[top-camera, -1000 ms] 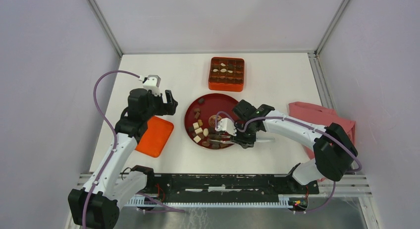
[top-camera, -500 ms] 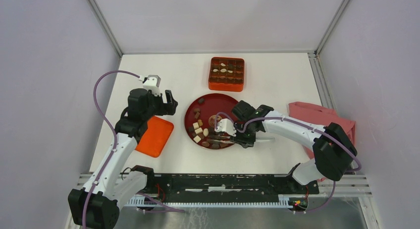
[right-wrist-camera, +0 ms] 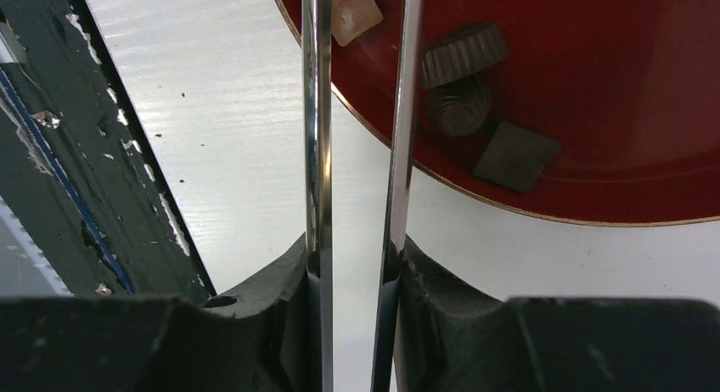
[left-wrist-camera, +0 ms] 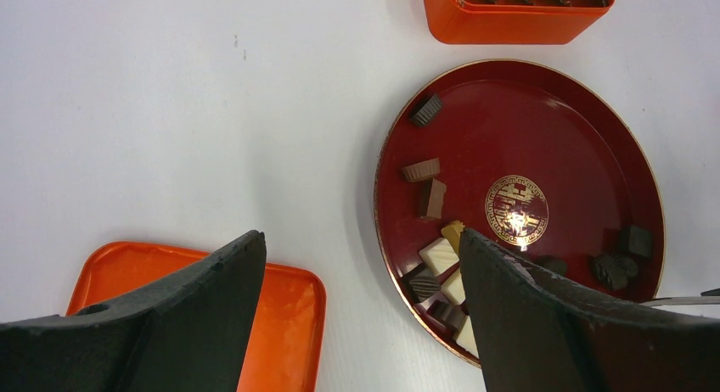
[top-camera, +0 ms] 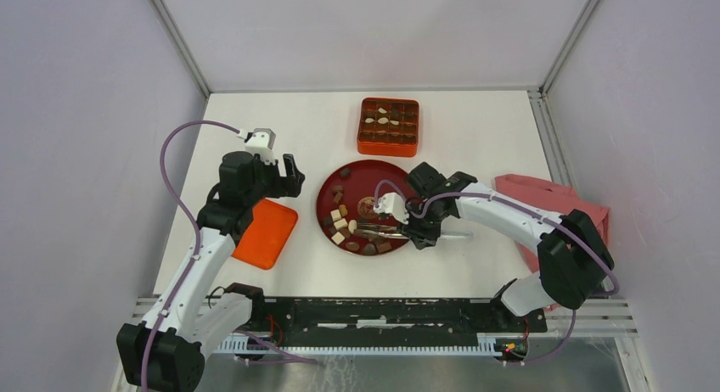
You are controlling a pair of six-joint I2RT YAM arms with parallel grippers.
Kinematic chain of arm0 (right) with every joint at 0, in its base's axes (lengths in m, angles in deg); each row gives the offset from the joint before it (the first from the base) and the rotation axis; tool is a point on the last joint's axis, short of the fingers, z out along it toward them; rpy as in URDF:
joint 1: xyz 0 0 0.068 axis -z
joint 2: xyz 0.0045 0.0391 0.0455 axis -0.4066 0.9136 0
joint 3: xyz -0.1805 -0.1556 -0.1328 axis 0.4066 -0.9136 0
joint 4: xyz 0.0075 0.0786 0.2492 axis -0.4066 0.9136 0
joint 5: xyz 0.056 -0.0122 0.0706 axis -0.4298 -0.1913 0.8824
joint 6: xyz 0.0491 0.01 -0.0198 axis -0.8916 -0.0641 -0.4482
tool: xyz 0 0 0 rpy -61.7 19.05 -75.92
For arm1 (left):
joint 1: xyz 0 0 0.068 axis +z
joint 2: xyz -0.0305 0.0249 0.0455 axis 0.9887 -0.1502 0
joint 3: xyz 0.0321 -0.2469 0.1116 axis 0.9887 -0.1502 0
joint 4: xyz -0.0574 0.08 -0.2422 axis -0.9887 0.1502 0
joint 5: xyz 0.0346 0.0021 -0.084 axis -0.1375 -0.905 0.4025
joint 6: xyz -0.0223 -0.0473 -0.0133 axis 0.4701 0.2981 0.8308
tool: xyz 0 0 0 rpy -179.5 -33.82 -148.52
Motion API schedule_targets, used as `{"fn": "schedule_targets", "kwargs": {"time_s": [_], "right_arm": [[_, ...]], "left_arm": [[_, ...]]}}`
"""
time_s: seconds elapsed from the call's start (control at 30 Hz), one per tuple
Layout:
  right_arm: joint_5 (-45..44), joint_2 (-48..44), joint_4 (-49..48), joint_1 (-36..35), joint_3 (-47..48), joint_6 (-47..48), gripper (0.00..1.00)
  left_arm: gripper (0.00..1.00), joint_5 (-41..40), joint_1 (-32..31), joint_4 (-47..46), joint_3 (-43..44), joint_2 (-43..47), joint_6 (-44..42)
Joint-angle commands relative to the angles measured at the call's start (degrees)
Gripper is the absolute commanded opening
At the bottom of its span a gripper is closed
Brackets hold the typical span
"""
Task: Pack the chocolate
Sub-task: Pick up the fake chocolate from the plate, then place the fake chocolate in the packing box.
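Looking down from above, you have the chocolate strung in a crescent along the left and near rim of the round red plate. More sits in the cells of the square orange gridded box farther back on the white counter, too small to count. In the left wrist view one light-brown bar lies across the picture, and a second bar just below it stands nearly upright. Your right pincer is clamped on thin metal tweezers, whose long axis runs left-right with the tips pointing left over the plate's near part. The right wrist view cuts those tips off at its top edge, so you cannot tell whether they grip a piece. Your left pincer hangs spread wide, between the flat orange lid and the plate.
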Motion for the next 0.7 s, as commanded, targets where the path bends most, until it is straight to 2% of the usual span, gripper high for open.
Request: {"fn": "schedule_targets", "kwargs": {"time_s": [0.0,0.3,0.47,0.67], "right_arm": [[5.85,-2.65,-0.02,3.2,2.84,0.55,0.0],[12.01,-1.05,-0.52,16.57,11.02,2.57,0.0],[15.01,5.02,-1.69,23.69,19.25,1.84,0.0],[13.32,15.23,-5.69,31.18,30.12,-3.11,0.0]], "left_arm": [[0.89,0.2,0.21,-0.88,0.04,0.65,-3.22],[0.89,0.26,0.26,-0.91,0.0,0.88,-3.23],[0.89,0.16,0.24,-0.86,-0.04,1.07,-3.12],[0.89,0.2,0.28,-0.82,0.0,1.11,-3.09]]}}
